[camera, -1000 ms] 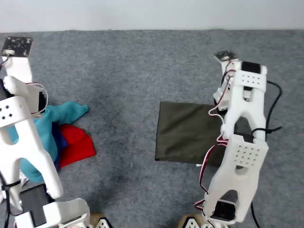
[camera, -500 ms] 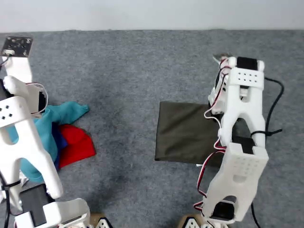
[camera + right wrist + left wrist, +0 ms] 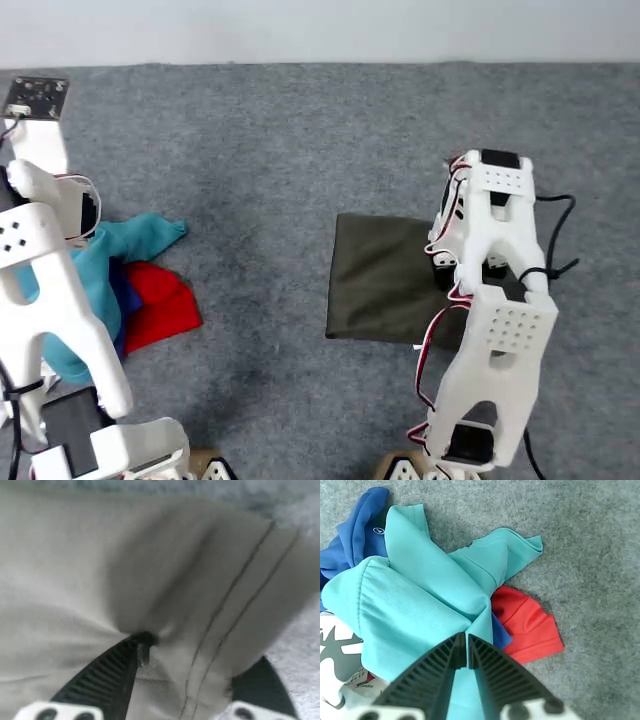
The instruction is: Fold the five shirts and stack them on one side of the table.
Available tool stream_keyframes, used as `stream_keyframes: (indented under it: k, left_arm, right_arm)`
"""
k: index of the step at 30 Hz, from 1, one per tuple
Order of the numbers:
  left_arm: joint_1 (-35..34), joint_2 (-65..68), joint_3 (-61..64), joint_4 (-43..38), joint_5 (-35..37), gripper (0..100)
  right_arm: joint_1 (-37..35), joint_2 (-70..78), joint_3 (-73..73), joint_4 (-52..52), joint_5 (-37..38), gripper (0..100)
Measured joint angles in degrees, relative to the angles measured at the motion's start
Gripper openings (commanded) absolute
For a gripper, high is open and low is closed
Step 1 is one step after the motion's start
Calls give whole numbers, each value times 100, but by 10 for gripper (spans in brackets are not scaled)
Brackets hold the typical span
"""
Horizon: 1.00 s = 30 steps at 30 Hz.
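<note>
An olive shirt point(image 3: 385, 280) lies flat, folded to a rectangle, right of the table's middle. My right gripper point(image 3: 195, 670) is down on its right part, under the white arm point(image 3: 490, 250), open, with the olive cloth point(image 3: 165, 580) and a hem seam running between the fingers. At the left edge lies a crumpled pile: a teal shirt point(image 3: 130, 240) on top, a blue shirt point(image 3: 357, 535) and a red shirt point(image 3: 160, 305) under it. My left gripper point(image 3: 462, 642) is shut just above the teal shirt point(image 3: 420, 595), and no cloth shows between its fingers.
Grey carpet-like cloth point(image 3: 260, 150) covers the table, bare across the middle and the far side. The left arm's white links point(image 3: 50, 300) stand over the pile's left part. Cables point(image 3: 565, 220) hang off the right arm.
The right arm has swung from beyond the olive shirt's far right corner in over the shirt and come down on it. The left arm and the pile have not moved.
</note>
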Motion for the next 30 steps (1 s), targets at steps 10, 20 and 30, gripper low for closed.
stream_keyframes:
  k: [10, 20, 30]
  left_arm:
    - [0, 0, 0, 0, 0, 14]
    - [0, 0, 0, 0, 0, 14]
    - [0, 0, 0, 0, 0, 14]
  right_arm:
    - [202, -44, -53, 167, 149, 9]
    - [985, -818, 18, 316, 3323, 9]
    - [1196, -844, -747, -756, 6163, 9]
